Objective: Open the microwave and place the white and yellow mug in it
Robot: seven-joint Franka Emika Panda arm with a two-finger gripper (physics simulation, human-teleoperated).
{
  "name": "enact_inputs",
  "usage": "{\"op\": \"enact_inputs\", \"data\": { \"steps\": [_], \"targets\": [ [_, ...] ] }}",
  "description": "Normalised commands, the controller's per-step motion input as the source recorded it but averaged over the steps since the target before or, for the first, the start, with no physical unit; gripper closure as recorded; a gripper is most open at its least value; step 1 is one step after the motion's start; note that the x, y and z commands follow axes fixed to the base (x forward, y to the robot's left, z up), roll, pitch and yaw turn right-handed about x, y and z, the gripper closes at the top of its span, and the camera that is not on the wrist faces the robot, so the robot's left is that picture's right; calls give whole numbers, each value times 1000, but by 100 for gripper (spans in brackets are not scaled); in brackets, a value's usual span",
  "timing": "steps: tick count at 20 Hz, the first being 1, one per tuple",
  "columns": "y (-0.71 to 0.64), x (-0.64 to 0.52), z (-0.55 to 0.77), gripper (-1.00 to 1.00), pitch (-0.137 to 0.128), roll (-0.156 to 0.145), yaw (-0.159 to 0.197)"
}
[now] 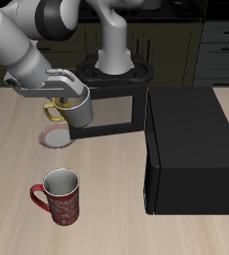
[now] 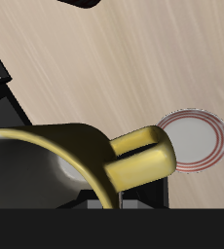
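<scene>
Microwave, black, door swung open; gripper shut around white and yellow mug, lifted off the table, above a small plate; red patterned mug near front edge

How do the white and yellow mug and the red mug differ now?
The white and yellow mug hangs off the table in the gripper; the red mug stands upright on the table, nearer its front edge. One is white and yellow, the other red and patterned. Both have loop handles.
</scene>
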Motion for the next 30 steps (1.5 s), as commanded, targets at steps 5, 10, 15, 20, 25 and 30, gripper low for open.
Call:
{"op": "enact_inputs", "data": {
  "steps": [5,10,15,20,25,30],
  "targets": [
    [186,15,-106,100,37,60,-55],
    [207,70,-43,100,27,79,-92],
    [112,86,-71,100,43,103,-145],
    [12,92,-81,100,29,41,-98],
    [10,38,-60,100,16,18,-45],
    [146,-25,-152,100,29,18,-30]
  ]
}}
